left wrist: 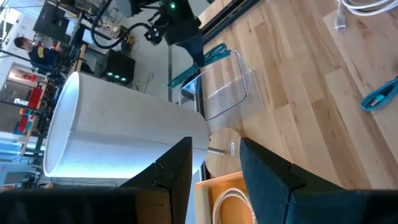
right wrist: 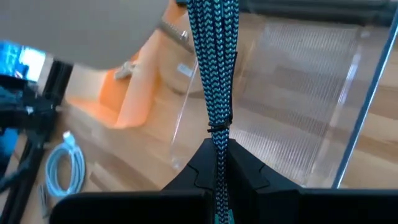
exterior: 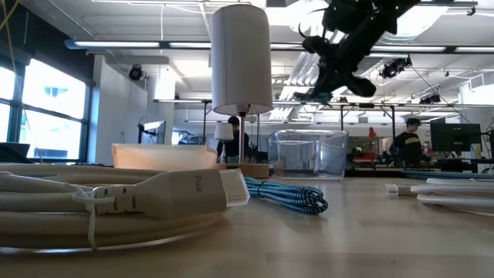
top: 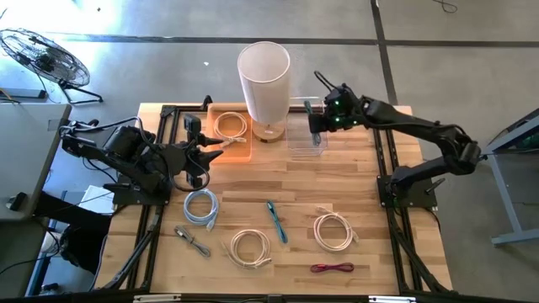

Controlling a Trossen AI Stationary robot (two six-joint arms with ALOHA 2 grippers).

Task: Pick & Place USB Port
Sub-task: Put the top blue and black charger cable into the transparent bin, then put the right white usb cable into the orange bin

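My right gripper (top: 317, 124) hovers over the clear plastic box (top: 305, 141), shut on a bundled teal braided cable (right wrist: 214, 74). The left wrist view shows that cable (left wrist: 208, 59) hanging above the box (left wrist: 224, 93). My left gripper (left wrist: 214, 168) is open and touches nothing; it waits at the near left corner of the orange tray (top: 221, 150), where a coiled white cable (top: 230, 125) lies. A second teal cable (top: 276, 220) lies flat on the table. My right gripper pinches the teal cable bundle (right wrist: 217, 146) between its two fingers, several strands folded side by side, just behind a small tie (right wrist: 214, 129). The bundle runs on past the fingertips, lifted clear of the table, with its free length over the clear box.
A tall white lamp (top: 264, 80) stands between the tray and the clear box. On the near half of the table lie a blue-white coil (top: 202, 206), a grey cable (top: 192, 240), two white coils (top: 250, 248) (top: 334, 229) and a red cable (top: 332, 268).
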